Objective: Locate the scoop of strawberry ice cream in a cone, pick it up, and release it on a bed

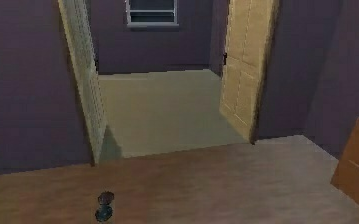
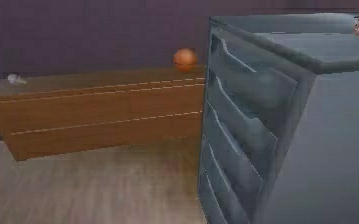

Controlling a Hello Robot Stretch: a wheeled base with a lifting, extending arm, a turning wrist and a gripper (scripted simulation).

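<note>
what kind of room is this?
Probably a bedroom or hallway in a house: a wooden dresser along a purple wall, a grey-blue chest of drawers, and open double doors into a carpeted room with a window.

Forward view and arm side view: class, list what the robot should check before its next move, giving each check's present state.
1. Doorway passable: ok, its doors stand open.
2. Floor ahead free: not ok, small dark object lies there.
3. Cone identified: cannot tell; the orange round thing on the dresser is unclear.
4. Bed located: cannot tell.
5. Arm side free: not ok, grey cabinet stands near.
</note>
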